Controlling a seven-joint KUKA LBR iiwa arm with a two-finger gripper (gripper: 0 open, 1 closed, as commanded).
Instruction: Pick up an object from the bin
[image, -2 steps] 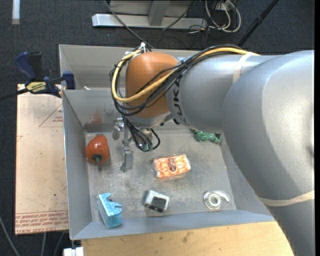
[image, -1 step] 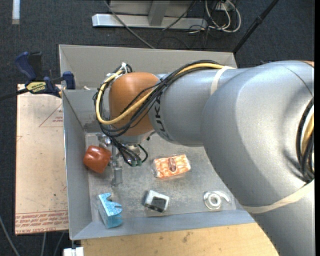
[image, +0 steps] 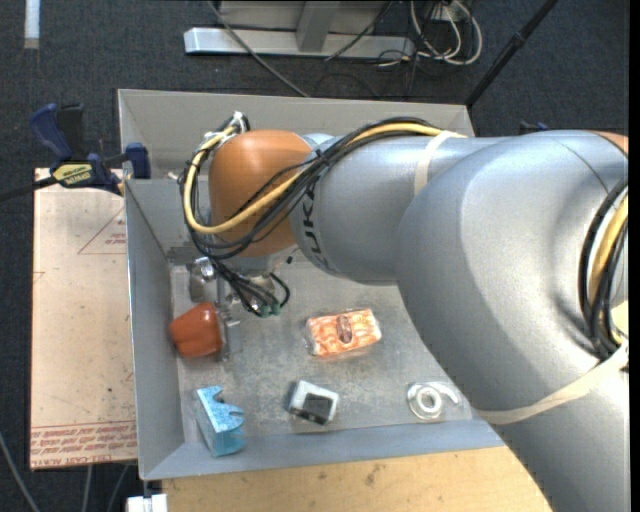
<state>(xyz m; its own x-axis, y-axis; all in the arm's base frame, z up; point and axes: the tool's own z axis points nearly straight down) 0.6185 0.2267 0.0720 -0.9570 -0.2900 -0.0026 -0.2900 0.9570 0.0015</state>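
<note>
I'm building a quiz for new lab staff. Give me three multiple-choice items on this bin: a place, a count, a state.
1. Where does the light blue block lie? A) the bin's lower-left corner in the view B) its upper-right corner C) its middle
2. How many loose things lie in the bin? A) two B) five C) nine
3. How does the orange-and-white packet lie? A) propped on a wall B) flat, apart from the rest C) atop another thing
1 A: it sits in that corner. 2 B: block, packet, orange-red lump beside the hand, small grey box, white ring. 3 B: bare floor surrounds it.
</note>
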